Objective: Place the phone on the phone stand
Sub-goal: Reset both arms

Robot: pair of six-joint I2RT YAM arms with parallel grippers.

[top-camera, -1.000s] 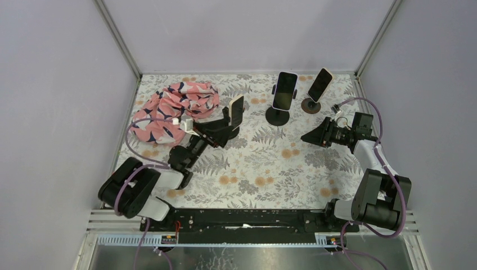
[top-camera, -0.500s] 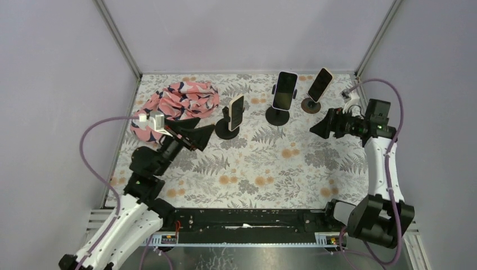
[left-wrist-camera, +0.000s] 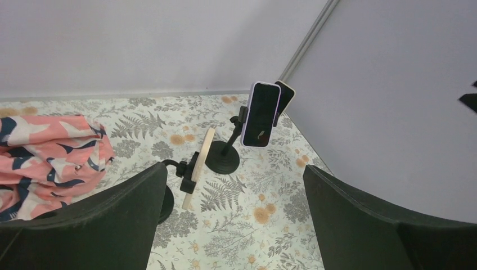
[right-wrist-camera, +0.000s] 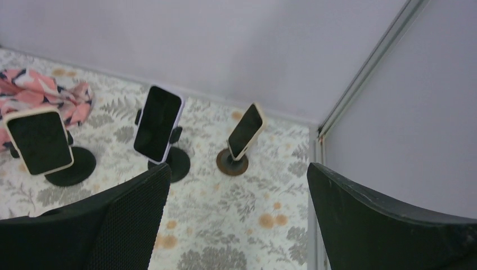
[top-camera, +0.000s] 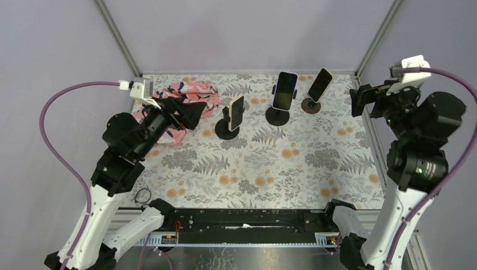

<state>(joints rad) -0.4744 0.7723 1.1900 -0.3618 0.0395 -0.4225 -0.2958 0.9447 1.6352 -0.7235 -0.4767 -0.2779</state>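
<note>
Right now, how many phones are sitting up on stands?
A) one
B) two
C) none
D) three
D: the left phone, the middle phone and the right phone all sit up on stands on the flowery table.

Phone stands (top-camera: 277,116) and a pink cloth (top-camera: 194,89) line the far edge — the near mat (top-camera: 270,174) lies open.

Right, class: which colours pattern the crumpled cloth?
The cloth is pink with navy and white shapes; best in left wrist view.
</note>
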